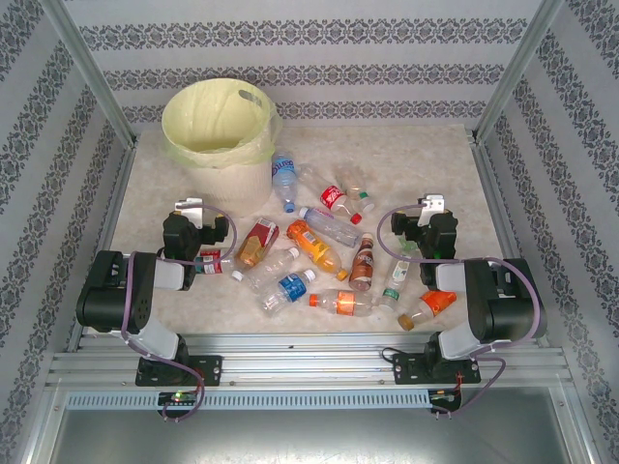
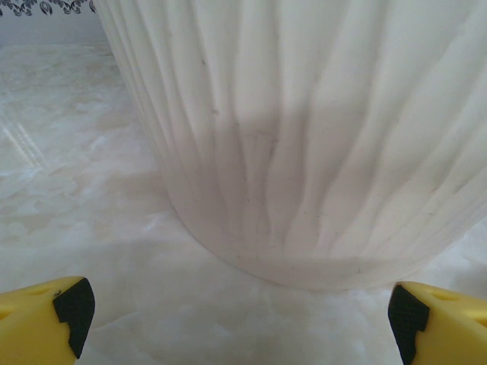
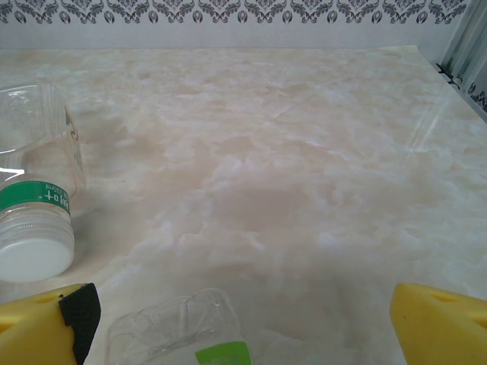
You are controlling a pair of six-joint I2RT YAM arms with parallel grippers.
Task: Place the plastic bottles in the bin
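The cream-yellow bin [image 1: 218,126] with its pale bag stands at the back left. Its ribbed wall [image 2: 304,137] rises just ahead of my left gripper [image 2: 240,323], which is open and holds nothing. Plastic bottles lie scattered mid-table: a blue-labelled one [image 1: 283,174] beside the bin, a red-labelled one [image 1: 256,242], an orange one [image 1: 317,248], a brown one [image 1: 363,263]. My right gripper [image 3: 240,323] is open over the table. A green-labelled bottle with a white cap [image 3: 34,220] lies left of it, and a clear bottle with a bright green label [image 3: 183,331] lies under its left side.
More bottles lie near the front edge, one with a blue label [image 1: 287,288] and one orange [image 1: 340,302]. Patterned walls and metal posts [image 1: 92,72] close in the table. Bare marble surface [image 3: 304,152] stretches ahead of the right gripper.
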